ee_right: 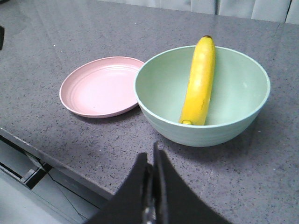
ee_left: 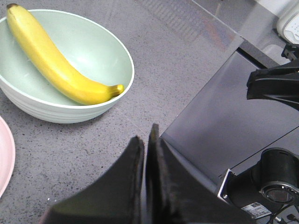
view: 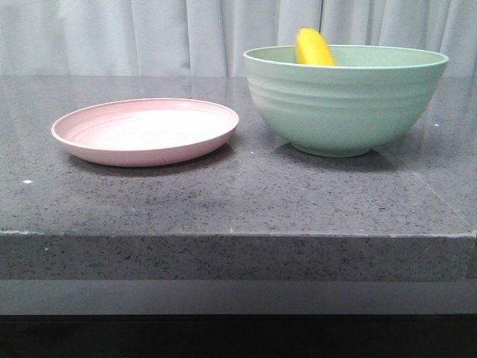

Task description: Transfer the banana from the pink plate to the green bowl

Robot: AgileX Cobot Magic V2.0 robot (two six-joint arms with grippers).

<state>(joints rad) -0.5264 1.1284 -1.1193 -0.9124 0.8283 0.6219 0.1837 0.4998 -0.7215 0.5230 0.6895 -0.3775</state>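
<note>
The banana [view: 313, 47] lies inside the green bowl [view: 344, 104], leaning against its wall with one end poking above the rim. It also shows in the left wrist view [ee_left: 56, 63] and the right wrist view [ee_right: 198, 81], resting in the bowl [ee_left: 93, 51] [ee_right: 243, 88]. The pink plate [view: 145, 130] sits empty to the left of the bowl; it also shows in the right wrist view [ee_right: 100, 86]. My left gripper [ee_left: 145, 135] is shut and empty, away from the bowl over the table's edge. My right gripper [ee_right: 150, 154] is shut and empty, in front of the bowl.
The grey speckled stone table [view: 238, 201] has a front edge close to the camera. White curtains [view: 149, 33] hang behind. In the left wrist view, the other arm's black parts [ee_left: 273, 84] and a lower metal shelf [ee_left: 219, 121] lie beyond the table's edge.
</note>
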